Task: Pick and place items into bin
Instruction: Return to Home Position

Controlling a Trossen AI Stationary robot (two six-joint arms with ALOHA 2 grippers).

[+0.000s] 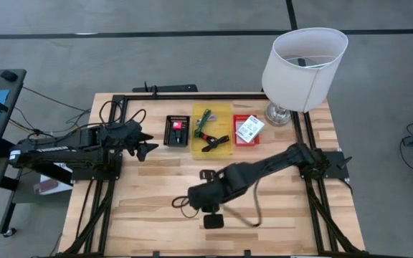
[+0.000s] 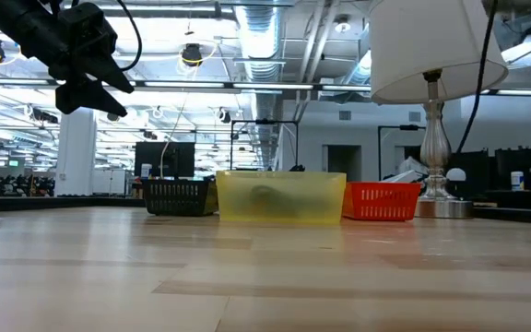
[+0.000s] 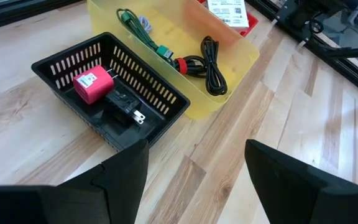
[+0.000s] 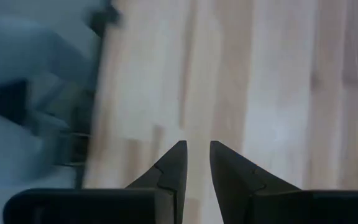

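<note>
In the high view a black basket (image 1: 177, 130), a yellow tray (image 1: 222, 115) and a red basket (image 1: 247, 141) stand in a row at the table's far side. The left wrist view shows a pink-red block (image 3: 92, 86) and a black plug (image 3: 124, 106) in the black basket (image 3: 166, 90). A green cable (image 3: 143, 30) and a coiled black cord (image 3: 211, 62) lie in the yellow tray (image 3: 235, 59), and a white labelled packet (image 3: 227, 9) lies in the red basket. My left gripper (image 1: 146, 147) (image 3: 197, 146) hovers open, left of the black basket. My right gripper (image 1: 203, 201) (image 4: 197, 149) is over the bare near-middle of the table, its fingers a narrow gap apart and empty.
A lamp with a white shade (image 1: 303, 61) stands at the far right corner beside the red basket; it shows in the low view too (image 2: 431, 55). Black frame rails run along the table's left, right and far edges. The near half of the wooden table (image 1: 149, 222) is bare apart from my right arm.
</note>
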